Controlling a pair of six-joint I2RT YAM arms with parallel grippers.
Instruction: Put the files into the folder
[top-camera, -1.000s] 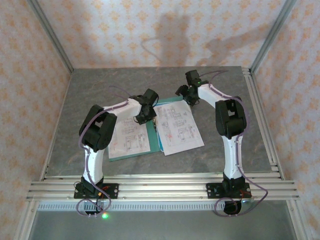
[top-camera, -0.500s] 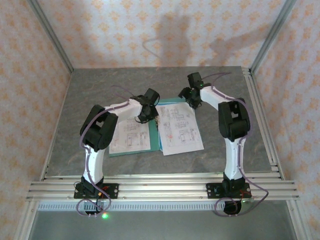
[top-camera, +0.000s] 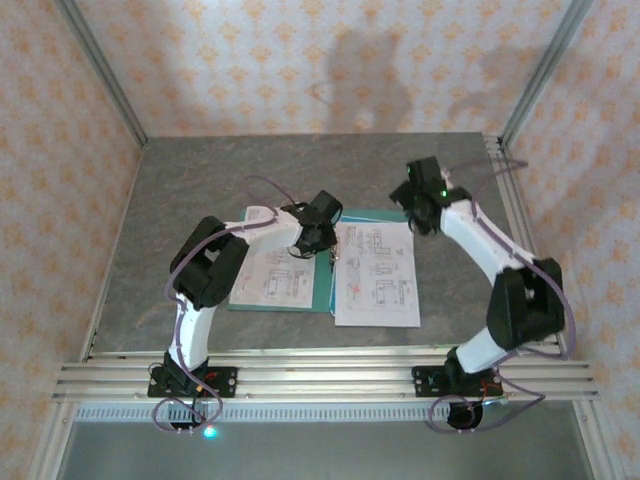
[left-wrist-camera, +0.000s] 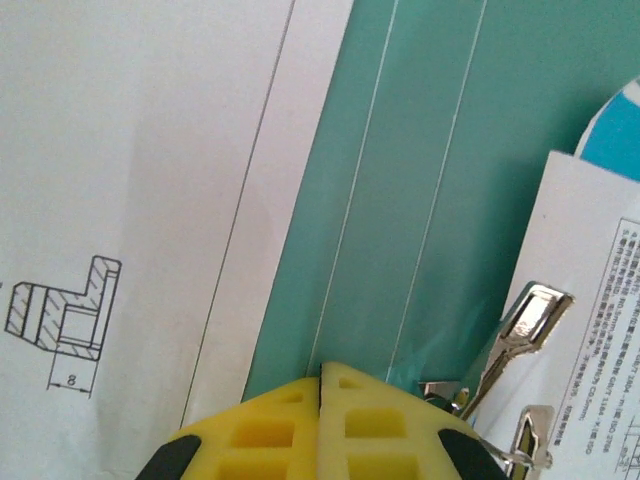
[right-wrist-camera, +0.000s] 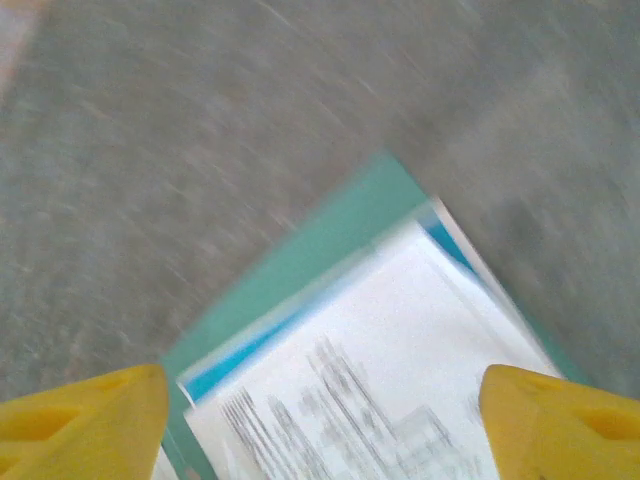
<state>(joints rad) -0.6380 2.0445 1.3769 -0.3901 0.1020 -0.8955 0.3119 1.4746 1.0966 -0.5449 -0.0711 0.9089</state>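
Note:
The teal folder (top-camera: 324, 290) lies open on the table. One white printed sheet of the files (top-camera: 272, 278) lies on its left cover and another sheet (top-camera: 376, 272) on its right cover, reaching past the near edge. My left gripper (top-camera: 318, 242) is shut, its yellow fingertips (left-wrist-camera: 345, 400) resting on the folder's spine (left-wrist-camera: 420, 160) beside the metal clip (left-wrist-camera: 525, 318). Nothing shows between its fingers. My right gripper (top-camera: 420, 205) hangs open above the folder's far right corner (right-wrist-camera: 335, 225). That gripper (right-wrist-camera: 325, 420) has the top of the right sheet (right-wrist-camera: 400, 370) below its gap, in a blurred view.
Grey table surface (top-camera: 190, 190) surrounds the folder, with patterned walls on three sides. Aluminium rails (top-camera: 320, 375) run along the near edge, and another rail (top-camera: 520, 230) lines the right side close to the right arm.
The right arm swung out to the right and its gripper opened wider. The folder and sheets shifted right and straightened. The left gripper moved right with them, staying shut.

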